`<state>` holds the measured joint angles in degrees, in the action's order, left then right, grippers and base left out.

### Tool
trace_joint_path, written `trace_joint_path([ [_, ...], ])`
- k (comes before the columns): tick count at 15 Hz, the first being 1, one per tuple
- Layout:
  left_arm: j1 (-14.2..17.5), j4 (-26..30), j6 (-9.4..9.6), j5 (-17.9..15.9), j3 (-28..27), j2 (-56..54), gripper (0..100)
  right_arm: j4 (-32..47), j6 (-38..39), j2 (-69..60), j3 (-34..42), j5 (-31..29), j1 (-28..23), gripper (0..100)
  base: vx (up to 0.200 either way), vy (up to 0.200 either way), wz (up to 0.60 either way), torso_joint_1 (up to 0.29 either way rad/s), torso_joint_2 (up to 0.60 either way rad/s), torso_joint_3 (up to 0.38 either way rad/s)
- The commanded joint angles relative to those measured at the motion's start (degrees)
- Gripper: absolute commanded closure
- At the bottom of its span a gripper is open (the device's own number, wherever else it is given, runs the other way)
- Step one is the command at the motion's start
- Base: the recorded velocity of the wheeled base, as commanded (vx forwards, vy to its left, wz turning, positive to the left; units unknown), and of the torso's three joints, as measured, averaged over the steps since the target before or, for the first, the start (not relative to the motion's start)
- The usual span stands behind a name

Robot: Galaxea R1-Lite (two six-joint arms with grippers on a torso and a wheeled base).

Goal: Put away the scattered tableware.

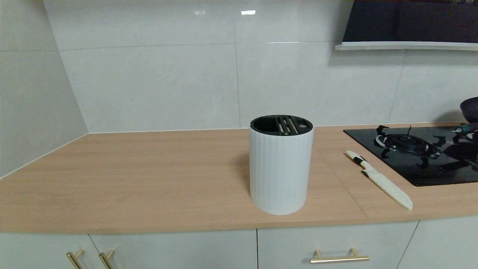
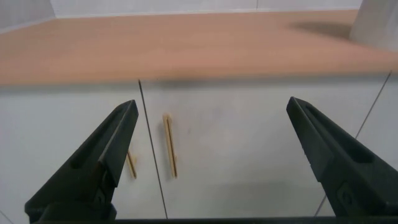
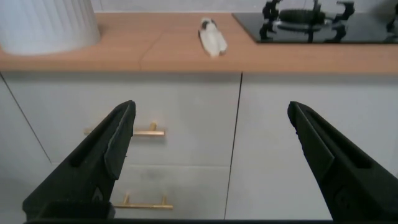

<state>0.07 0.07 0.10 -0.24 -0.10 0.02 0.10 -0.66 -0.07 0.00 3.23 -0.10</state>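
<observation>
- The knife (image 1: 379,179) lies flat on the counter (image 1: 149,179), above and ahead of the right gripper (image 3: 210,111). Its blade tip is the end nearer that gripper and its handle the farther end.
- The step in hand looks like fetching this knife, and the right arm seems best placed for it. It should rise clear of the counter's front edge and then come down over the handle rather than the blade.
- The knife is thin and flat, so the fingers probably need to close low against the wood, across the handle's width.
- The white holder (image 1: 281,164) stands upright up and to the right gripper's left, apart from the knife. The slots in its black top look right for a blade-down insertion.
- The right gripper is spread wide, grasps nothing and touches nothing. It hangs below the counter before the cabinet doors (image 3: 186,124).
- The left gripper (image 2: 211,104) is likewise released wide and empty. The holder is up and far to its right.
- The gas hob (image 1: 410,149) sits just beyond the knife.
</observation>
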Motion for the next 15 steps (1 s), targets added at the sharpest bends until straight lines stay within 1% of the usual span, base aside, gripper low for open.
trace_joint_path([
  [1,0.01,0.01,-0.01,-0.02,0.01,-0.02,0,-0.01,-0.04,0.07,0.00,0.11,0.01,0,0.000,0.000,0.00,0.217,-0.50,-0.281],
  [9,0.01,0.01,-0.01,-0.02,0.01,-0.02,0,-0.01,-0.04,0.07,0.00,0.02,0.01,0,0.000,0.000,0.00,0.237,-0.52,-0.279],
  [15,0.01,0.01,-0.01,-0.02,0.01,-0.02,0,-0.01,-0.04,0.07,0.00,0.02,0.01,0,0.000,0.000,0.00,0.265,-0.58,-0.304],
])
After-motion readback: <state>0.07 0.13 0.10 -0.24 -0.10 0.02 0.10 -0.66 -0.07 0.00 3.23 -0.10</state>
